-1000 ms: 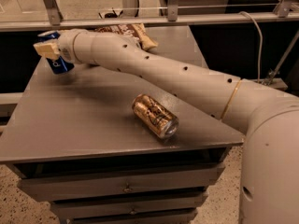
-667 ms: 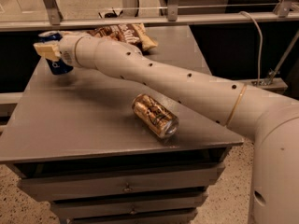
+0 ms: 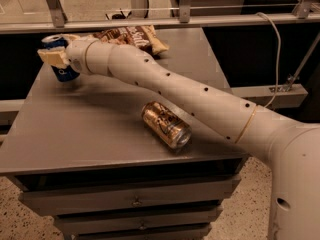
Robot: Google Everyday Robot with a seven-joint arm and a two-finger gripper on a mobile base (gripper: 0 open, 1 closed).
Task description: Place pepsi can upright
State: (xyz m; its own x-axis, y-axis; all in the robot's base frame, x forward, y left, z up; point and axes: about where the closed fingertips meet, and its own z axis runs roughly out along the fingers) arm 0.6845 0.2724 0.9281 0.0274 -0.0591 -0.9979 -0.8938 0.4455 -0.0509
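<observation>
The pepsi can (image 3: 65, 73), dark blue with a silver top, stands nearly upright and slightly tilted at the far left back corner of the grey table (image 3: 75, 134). My gripper (image 3: 54, 57) is at that corner, its cream fingers (image 3: 50, 57) closed around the can's upper half. I cannot tell whether the can's base touches the table. My long white arm reaches across the table from the lower right.
A gold-brown can (image 3: 166, 124) lies on its side near the table's front middle, just under my arm. A brown snack bag (image 3: 131, 35) lies at the back edge. A metal rail (image 3: 200, 20) runs behind; a cable (image 3: 275, 49) hangs at right. Drawers sit below the tabletop.
My arm has shifted slightly, uncovering more of the snack bag. The pepsi can and gripper stay at the back left corner almost unmoved.
</observation>
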